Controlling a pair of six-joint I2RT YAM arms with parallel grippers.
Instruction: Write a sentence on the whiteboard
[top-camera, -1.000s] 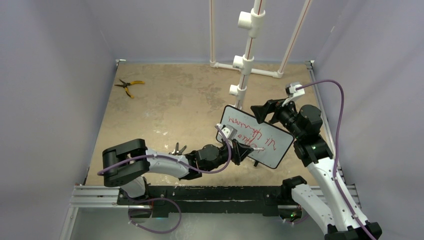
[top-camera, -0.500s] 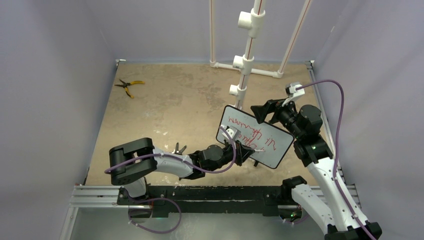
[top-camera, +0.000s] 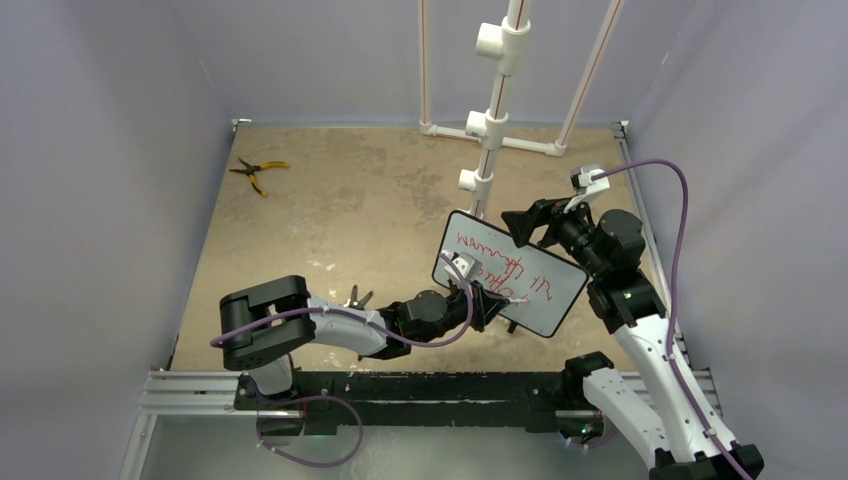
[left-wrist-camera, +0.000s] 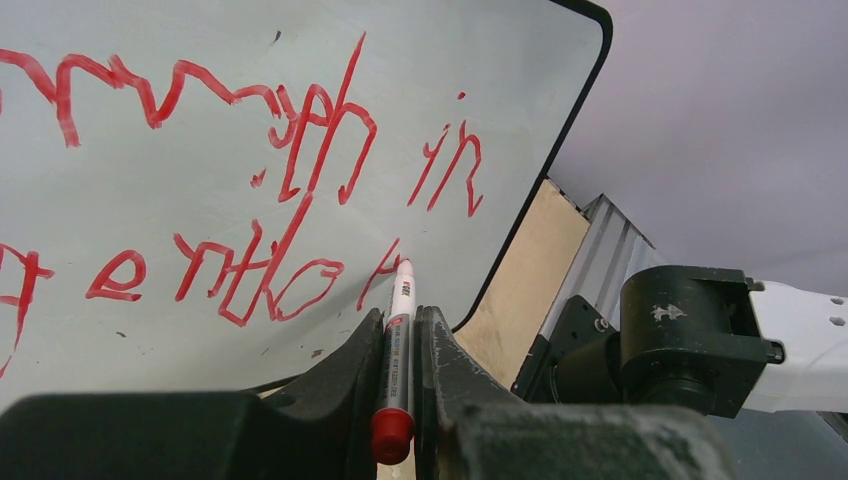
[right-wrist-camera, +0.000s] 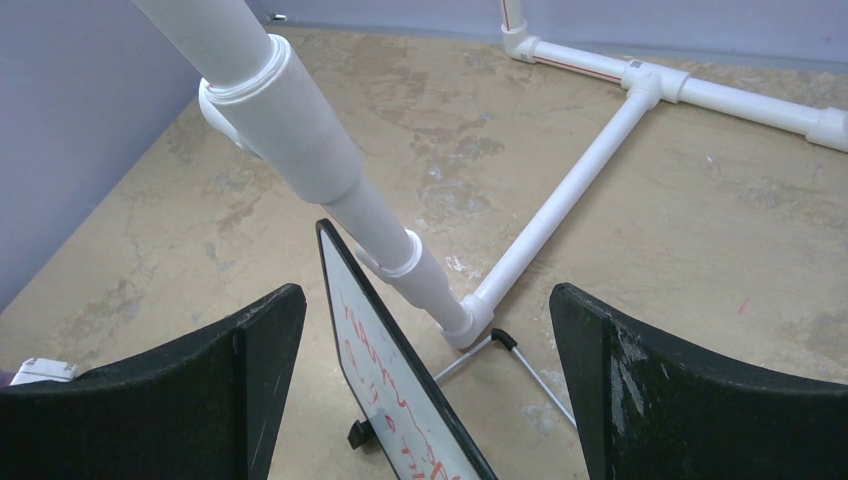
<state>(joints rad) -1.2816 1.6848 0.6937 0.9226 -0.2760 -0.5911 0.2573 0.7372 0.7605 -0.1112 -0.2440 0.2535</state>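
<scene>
The whiteboard (top-camera: 552, 306) stands tilted on the table at centre right, and its face fills the left wrist view (left-wrist-camera: 180, 50). The sentence (top-camera: 497, 262) is red scrawl in two lines (left-wrist-camera: 250, 180). My left gripper (top-camera: 490, 298) is shut on a red-capped marker (left-wrist-camera: 399, 345). The marker's tip touches the board at the end of the lower line. My right gripper (top-camera: 526, 226) hangs open over the board's upper right edge. In the right wrist view the board's black rim (right-wrist-camera: 345, 275) runs between the right gripper's (right-wrist-camera: 425, 290) spread fingers, touching neither.
A white PVC pipe stand (top-camera: 490, 120) rises just behind the board, its base tee (right-wrist-camera: 560, 210) on the table. Yellow-handled pliers (top-camera: 258, 172) lie far left. A small dark tool (top-camera: 356, 297) lies beside my left forearm. The board's wire leg (right-wrist-camera: 522, 362) sticks out behind it.
My left arm has barely moved with the marker at the board, and is still creeping. The right arm and the board have not moved.
</scene>
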